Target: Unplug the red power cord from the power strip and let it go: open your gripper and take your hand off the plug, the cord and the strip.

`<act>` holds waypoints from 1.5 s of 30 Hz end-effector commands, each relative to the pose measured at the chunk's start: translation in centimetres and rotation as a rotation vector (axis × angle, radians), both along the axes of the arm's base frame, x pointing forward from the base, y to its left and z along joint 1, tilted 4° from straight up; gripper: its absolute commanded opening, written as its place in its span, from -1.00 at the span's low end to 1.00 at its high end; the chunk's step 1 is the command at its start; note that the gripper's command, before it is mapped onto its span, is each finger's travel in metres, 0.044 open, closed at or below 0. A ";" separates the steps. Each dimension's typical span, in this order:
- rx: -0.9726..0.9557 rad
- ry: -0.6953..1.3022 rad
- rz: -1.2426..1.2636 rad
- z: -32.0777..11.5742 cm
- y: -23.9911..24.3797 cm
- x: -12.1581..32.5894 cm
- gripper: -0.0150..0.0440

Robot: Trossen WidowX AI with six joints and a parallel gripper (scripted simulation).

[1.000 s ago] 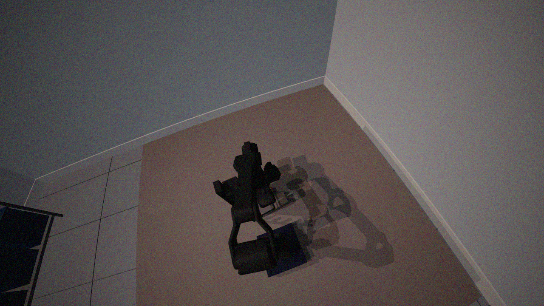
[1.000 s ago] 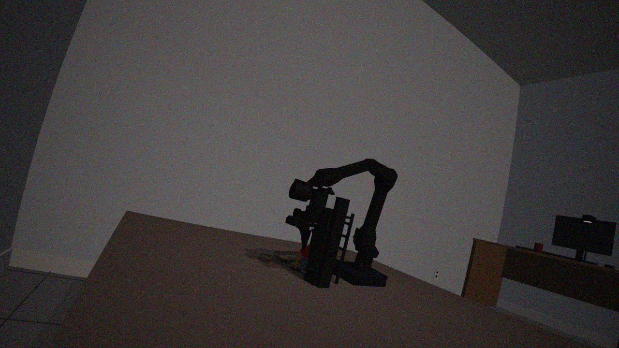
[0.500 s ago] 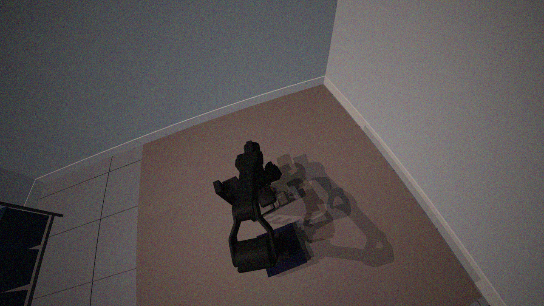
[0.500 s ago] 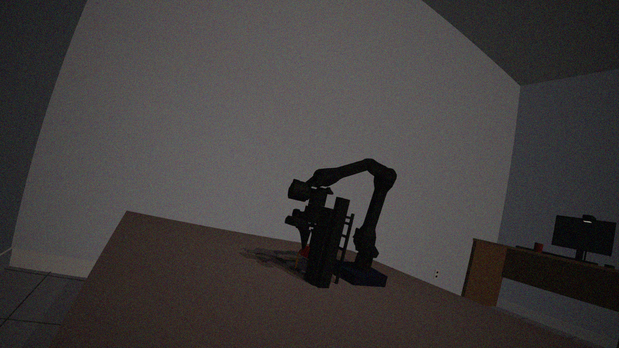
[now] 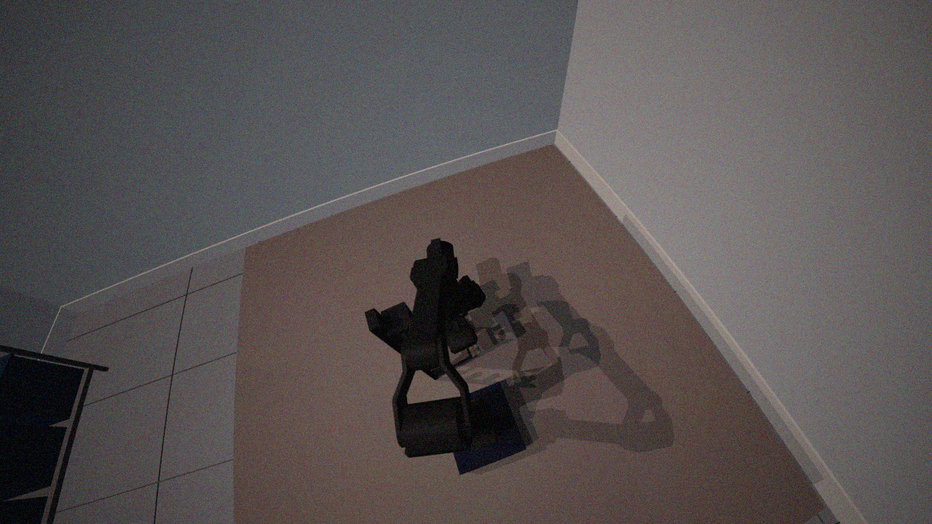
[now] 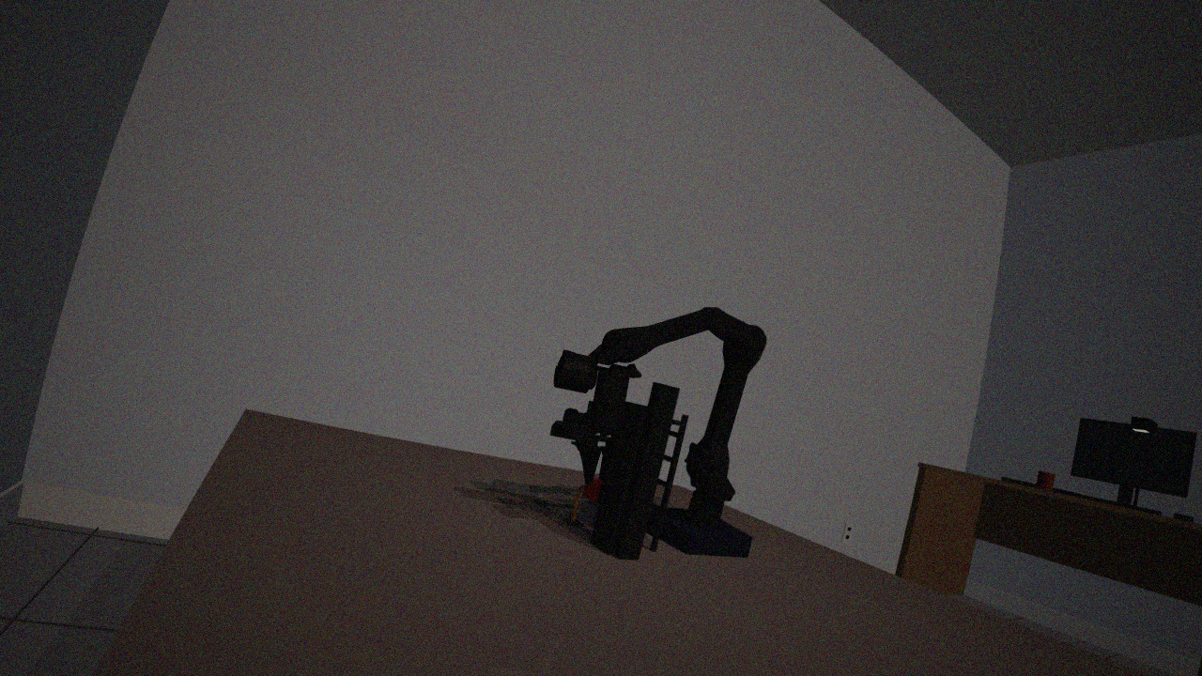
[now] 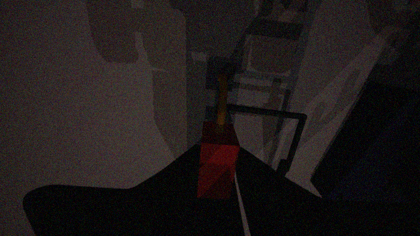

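Gripper (image 7: 218, 183) clamped on the red plug (image 7: 218, 164), fingers nearly closed around it. I see the plug low over the tabletop (image 6: 336, 538), just left of a dark rack (image 6: 634, 470); strip hard to make out.

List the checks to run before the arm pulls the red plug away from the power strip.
1. Gripper shut on the red plug: ok.
2. Plug centred between the fingers: ok.
3. Orange prong free of the socket: cannot tell, too dark.
4. Power strip visible and steady: cannot tell.
5. Cord route free of the black frame: cannot tell.
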State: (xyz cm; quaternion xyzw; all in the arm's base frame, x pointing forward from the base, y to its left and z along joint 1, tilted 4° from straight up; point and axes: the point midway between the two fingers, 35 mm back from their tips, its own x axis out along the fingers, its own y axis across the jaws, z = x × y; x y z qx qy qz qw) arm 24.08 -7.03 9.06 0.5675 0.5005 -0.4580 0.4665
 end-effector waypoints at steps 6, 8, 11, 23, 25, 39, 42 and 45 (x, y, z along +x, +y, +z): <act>-0.096 0.009 -0.042 0.2 -4.4 -0.6 -0.49; -0.096 0.009 -0.043 0.2 -4.7 -0.7 -0.49; -0.094 0.009 -0.044 0.0 -3.8 -0.6 -0.22; -0.094 0.009 -0.045 0.1 -4.1 -0.6 0.84; -0.095 0.009 -0.045 0.3 -5.3 -0.7 1.00; -0.099 0.010 -0.045 0.9 -9.6 -1.3 1.00; -0.099 0.010 -0.045 0.9 -9.6 -1.3 1.00; -0.099 0.010 -0.045 0.9 -9.6 -1.3 1.00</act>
